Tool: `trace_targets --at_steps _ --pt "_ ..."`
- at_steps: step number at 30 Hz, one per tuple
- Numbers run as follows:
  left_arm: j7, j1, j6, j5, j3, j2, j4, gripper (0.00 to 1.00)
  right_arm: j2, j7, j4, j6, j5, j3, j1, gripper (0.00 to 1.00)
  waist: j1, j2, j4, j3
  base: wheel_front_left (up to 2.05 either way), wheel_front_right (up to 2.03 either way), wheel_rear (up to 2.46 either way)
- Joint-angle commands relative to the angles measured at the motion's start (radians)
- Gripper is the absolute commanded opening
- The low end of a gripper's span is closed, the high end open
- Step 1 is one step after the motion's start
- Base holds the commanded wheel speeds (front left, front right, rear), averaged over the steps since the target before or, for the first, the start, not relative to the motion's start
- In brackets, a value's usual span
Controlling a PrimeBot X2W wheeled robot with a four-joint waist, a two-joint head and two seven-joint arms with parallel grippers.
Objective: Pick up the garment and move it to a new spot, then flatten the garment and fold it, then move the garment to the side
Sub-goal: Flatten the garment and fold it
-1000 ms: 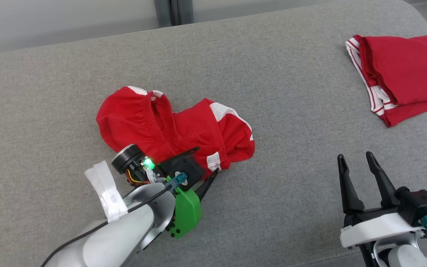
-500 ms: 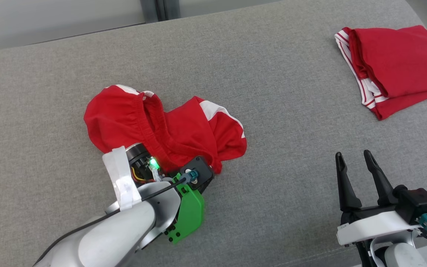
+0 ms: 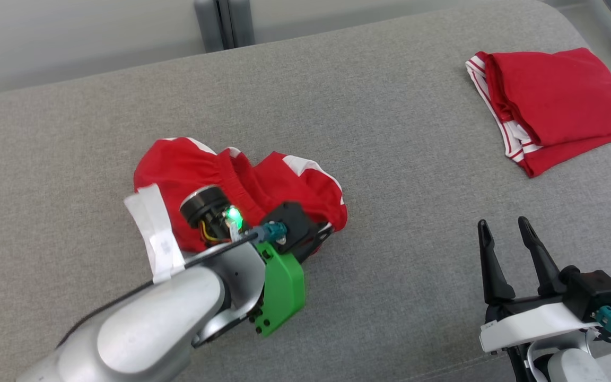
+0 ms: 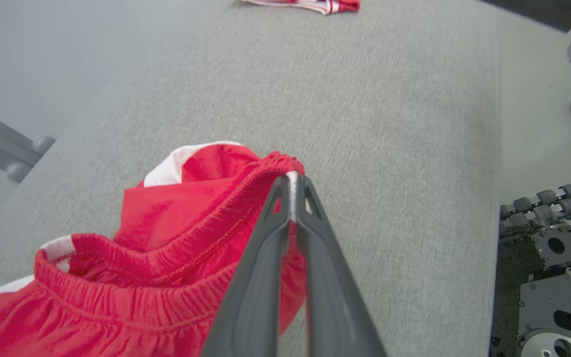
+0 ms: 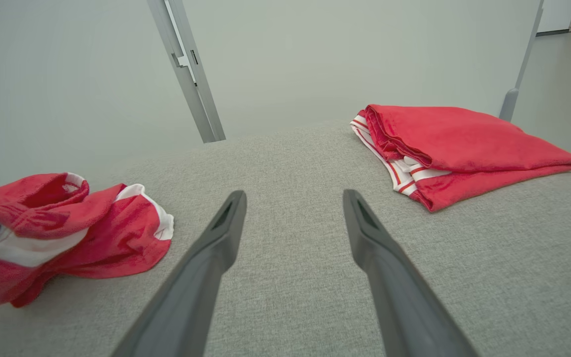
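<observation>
— What has your left pincer [image 4: 291, 178] got?
— It's clamped shut on the elastic waistband [image 4: 226, 208] of the crumpled garment [image 3: 189, 167], left of middle on the grey cushion [image 3: 390, 132]. I judge an edge grip lets the cloth hang open when lifted. My right pincer [image 3: 502, 223] waits near right, spread and empty. A folded red garment [image 3: 555, 101] lies far right.
— Any labels?
— None I can read.
</observation>
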Motion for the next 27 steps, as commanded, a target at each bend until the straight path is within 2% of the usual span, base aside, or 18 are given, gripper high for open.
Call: trace_targets --at_steps 1,4,11,16,19,21,25,27 --pt "-0.01 -0.05 -0.002 -0.03 0.009 -0.001 -0.022 0.0 0.003 0.0 0.003 -0.001 0.0 0.003 0.005 1.0 0.0 0.0 -0.011 -0.019 0.0 0.0 0.0" --pt "-0.03 -0.158 -0.003 -0.063 -0.006 0.016 -0.058 0.0 0.006 0.0 0.01 -0.001 0.002 0.01 0.007 1.0 0.0 0.0 -0.027 -0.033 0.0 0.0 0.0" --pt "-0.115 -0.398 -0.002 -0.208 0.036 -0.022 -0.049 0.0 0.013 0.0 0.02 -0.001 -0.001 0.026 0.009 1.0 0.0 0.0 -0.062 -0.058 0.0 0.0 0.0" --pt "-0.178 -0.445 -0.002 -0.289 0.087 -0.005 -0.013 0.0 0.014 0.0 0.01 -0.001 -0.002 0.025 0.007 1.0 0.0 0.0 -0.063 -0.075 0.0 0.0 0.0" --pt "-0.198 -0.35 0.003 -0.349 0.103 0.04 -0.006 0.0 0.003 0.0 0.003 -0.001 -0.005 0.023 0.02 1.0 0.0 0.0 -0.044 -0.085 0.0 0.0 0.0" --pt "-0.223 -0.161 0.029 -0.423 0.084 0.113 -0.048 0.0 -0.018 0.0 -0.011 -0.001 -0.005 0.014 0.042 1.0 0.0 0.0 0.0 -0.083 0.0 0.0 0.0" --pt "-0.294 0.046 0.079 -0.459 0.058 0.171 -0.062 0.0 -0.048 0.0 -0.011 -0.001 0.012 -0.002 0.056 1.0 0.0 0.0 0.052 -0.07 0.0 0.0 0.0" --pt "-0.337 0.122 0.094 -0.465 0.048 0.18 -0.048 0.0 -0.064 0.0 0.002 -0.001 0.028 -0.007 0.055 1.0 0.0 0.0 0.079 -0.065 0.0 0.0 0.0"
